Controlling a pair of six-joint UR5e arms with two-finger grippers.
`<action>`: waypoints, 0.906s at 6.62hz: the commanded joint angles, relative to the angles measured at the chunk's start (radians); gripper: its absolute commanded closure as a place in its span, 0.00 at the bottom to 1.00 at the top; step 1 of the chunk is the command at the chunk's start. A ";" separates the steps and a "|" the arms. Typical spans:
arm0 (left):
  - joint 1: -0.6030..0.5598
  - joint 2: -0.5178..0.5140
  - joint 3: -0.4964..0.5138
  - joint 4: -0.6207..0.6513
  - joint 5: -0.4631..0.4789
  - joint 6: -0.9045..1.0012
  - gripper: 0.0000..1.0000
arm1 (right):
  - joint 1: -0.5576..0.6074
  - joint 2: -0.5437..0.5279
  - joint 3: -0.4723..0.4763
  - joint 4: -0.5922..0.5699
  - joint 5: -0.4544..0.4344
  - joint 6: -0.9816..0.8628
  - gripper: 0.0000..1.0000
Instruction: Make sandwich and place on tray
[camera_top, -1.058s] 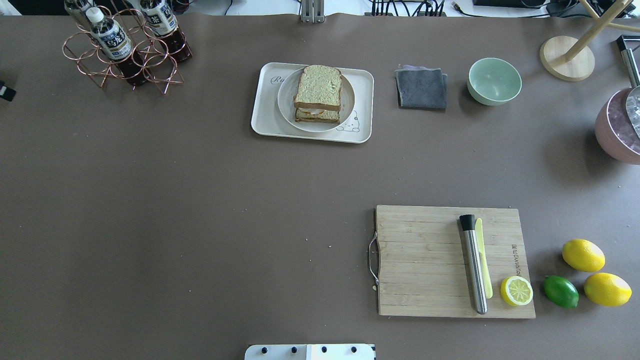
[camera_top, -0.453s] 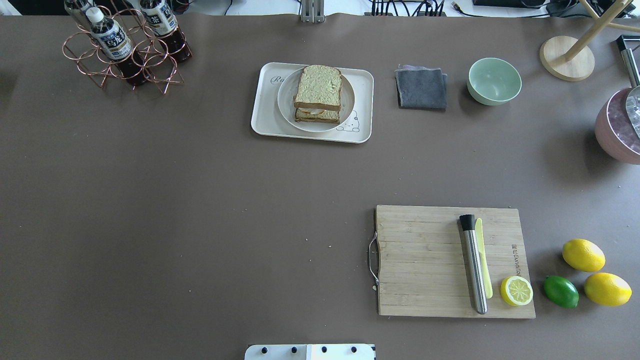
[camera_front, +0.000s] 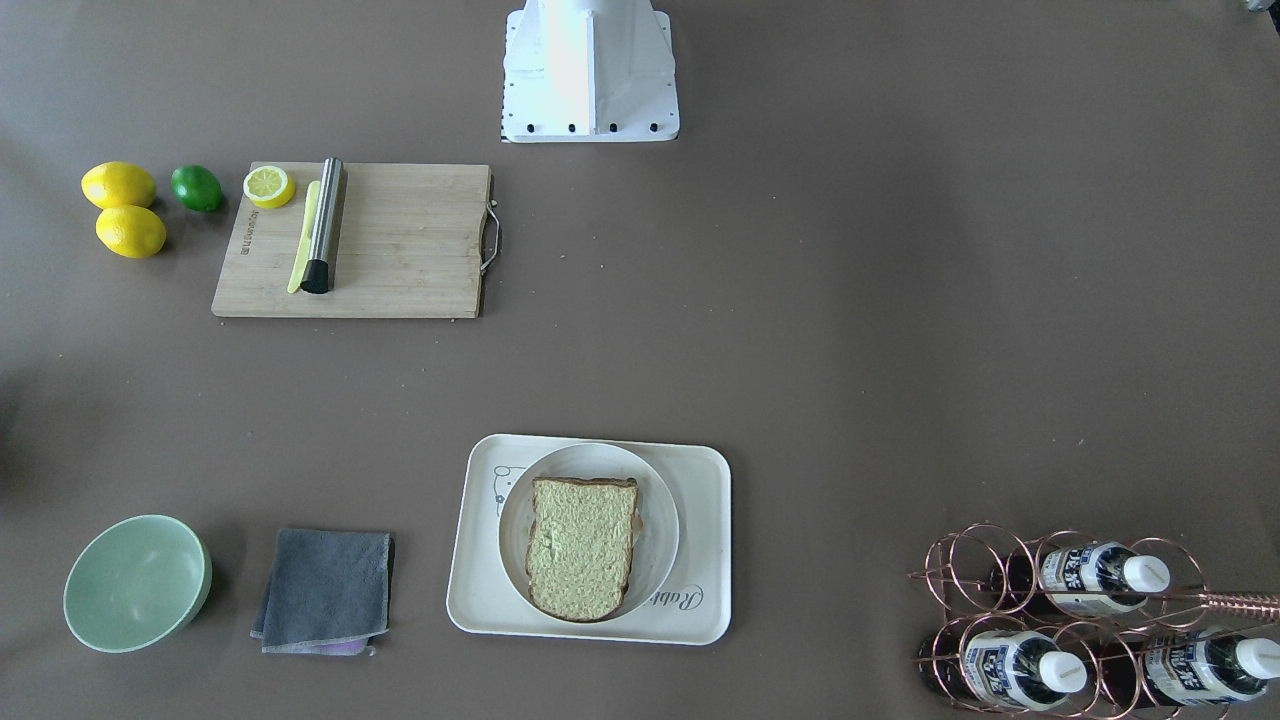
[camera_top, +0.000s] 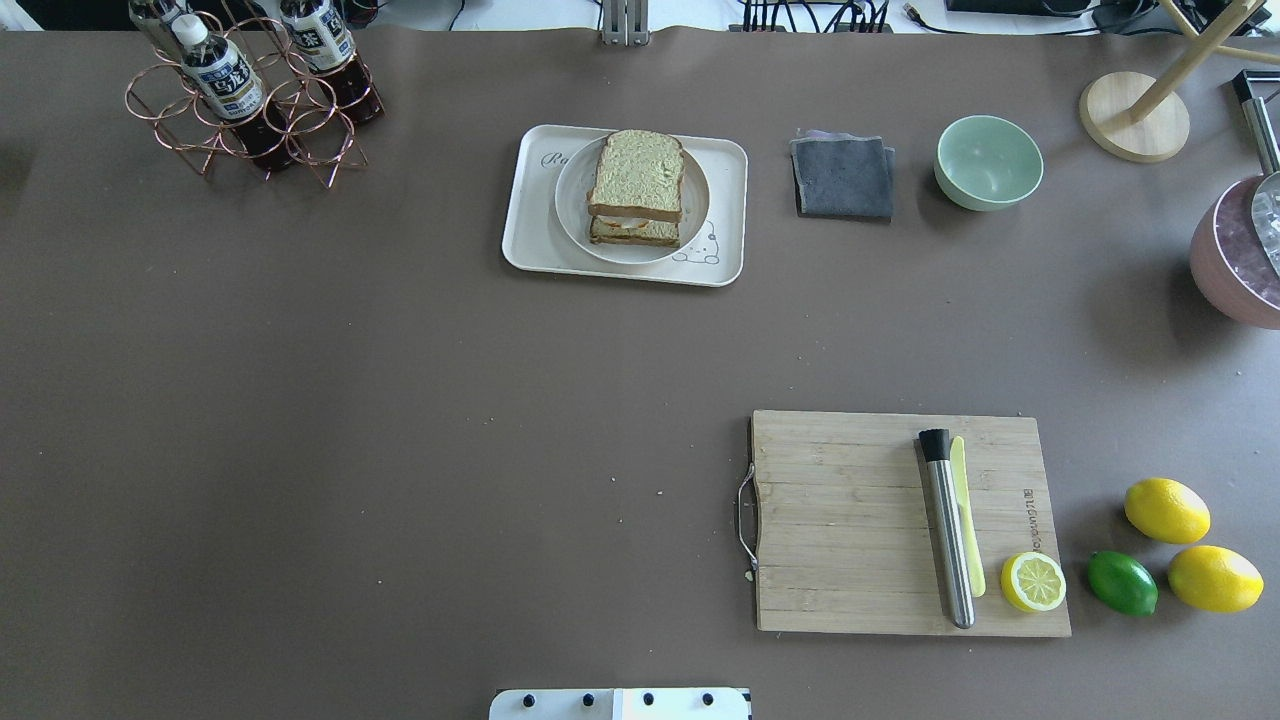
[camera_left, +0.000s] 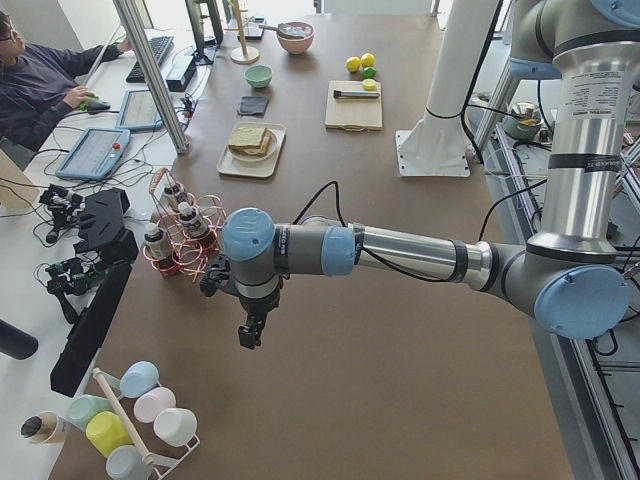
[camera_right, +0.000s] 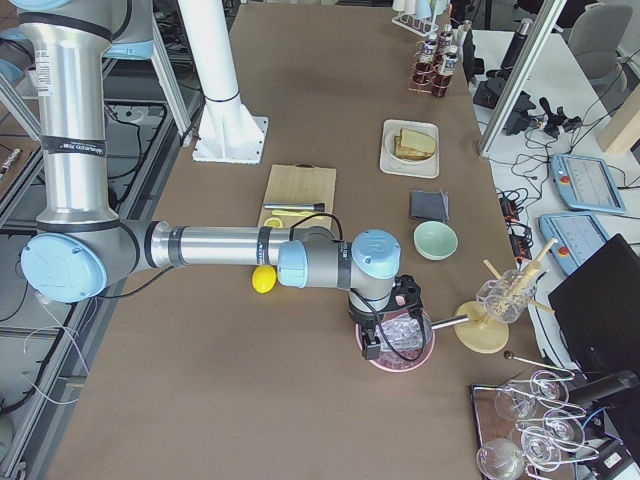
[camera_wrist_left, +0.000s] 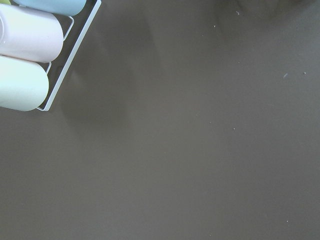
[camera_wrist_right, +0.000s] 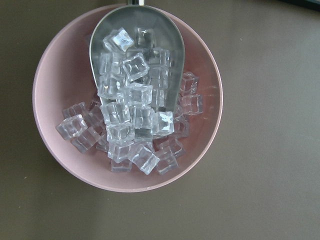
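Note:
The sandwich (camera_top: 636, 178), two speckled bread slices with white egg showing between them, sits on a round white plate (camera_top: 573, 205) on the cream tray (camera_top: 524, 240) at the table's far middle. It also shows in the front view (camera_front: 582, 545) on the tray (camera_front: 704, 610). My left gripper (camera_left: 248, 336) shows only in the exterior left view, over the table's left end beside the bottle rack; I cannot tell whether it is open. My right gripper (camera_right: 372, 346) shows only in the exterior right view, above a pink bowl; I cannot tell its state either.
A copper rack with bottles (camera_top: 245, 90) stands far left. A grey cloth (camera_top: 843, 177) and green bowl (camera_top: 988, 161) lie right of the tray. A wooden cutting board (camera_top: 850, 520) holds a steel tool and a lemon half. The pink bowl of ice cubes (camera_wrist_right: 127, 97) sits under my right wrist.
A dark part of my left gripper at the overhead view's left edge has moved out of that view. The sandwich, plate and tray have not moved.

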 joint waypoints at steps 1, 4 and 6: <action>-0.002 0.005 -0.001 0.000 -0.004 0.000 0.02 | 0.000 -0.022 -0.035 0.002 0.007 0.004 0.00; -0.002 0.018 0.005 0.000 -0.006 -0.001 0.02 | 0.000 -0.026 -0.027 0.002 0.007 0.004 0.00; -0.002 0.019 0.005 0.004 -0.006 -0.001 0.02 | 0.000 -0.026 -0.020 0.000 0.009 0.005 0.00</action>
